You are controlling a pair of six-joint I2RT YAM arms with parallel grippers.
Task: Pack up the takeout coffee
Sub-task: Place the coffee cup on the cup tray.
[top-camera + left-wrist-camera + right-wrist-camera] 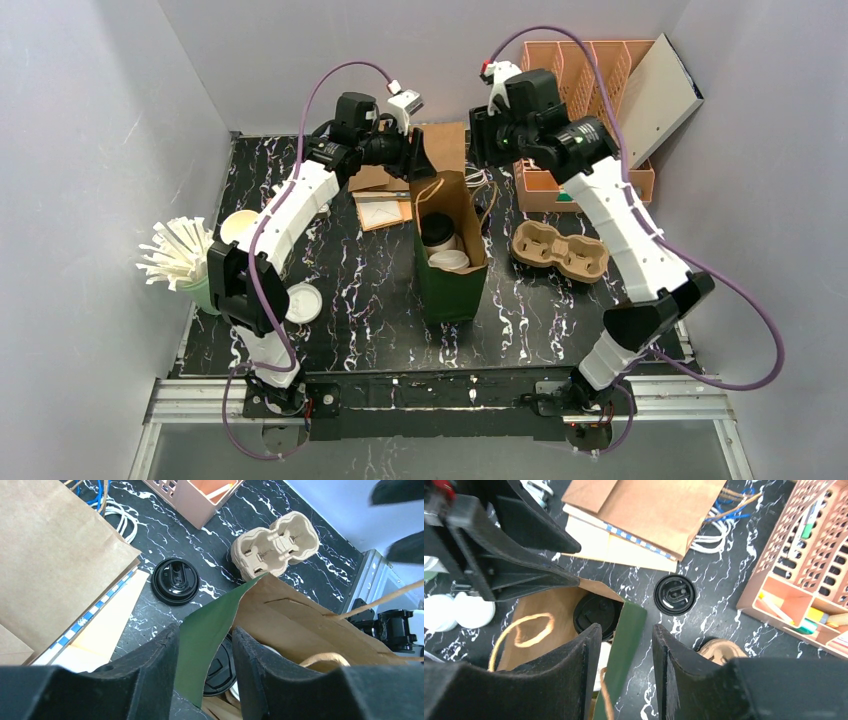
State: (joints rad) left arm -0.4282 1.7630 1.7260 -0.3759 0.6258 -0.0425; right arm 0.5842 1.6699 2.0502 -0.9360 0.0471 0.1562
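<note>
Nearest my side of the marbled black table (350,290) sit a white plastic lid (302,302) and a cup bristling with pale stirrers (178,252), both off to the left and well apart from the work. In the middle stands the paper bag (448,290), green outside and raw brown inside. Its mouth is open, and a black-lidded cup (436,228) and a white-lidded cup (450,259) are already down in it. A moulded pulp cup carrier (560,250) lies just to its right. Only the left arm is at the bag's far rim. The left gripper (204,640) has its jaws apart, straddling a green flap of the rim without pinching it. The right gripper (624,635) is likewise parted but in the air, up beyond the other far corner. I take the step in hand to be managing the bag's mouth, now the coffee is inside. To do it well I'd close each pincer on paper only, clear of the twine handle (380,598), and move both together, since the stiff creased paper could buckle or tip the bag if one side pulls alone. Beyond the bag a loose black lid (675,594) lies flat on the table, then flat kraft bags (649,510), then a perforated pink organiser (590,80).
</note>
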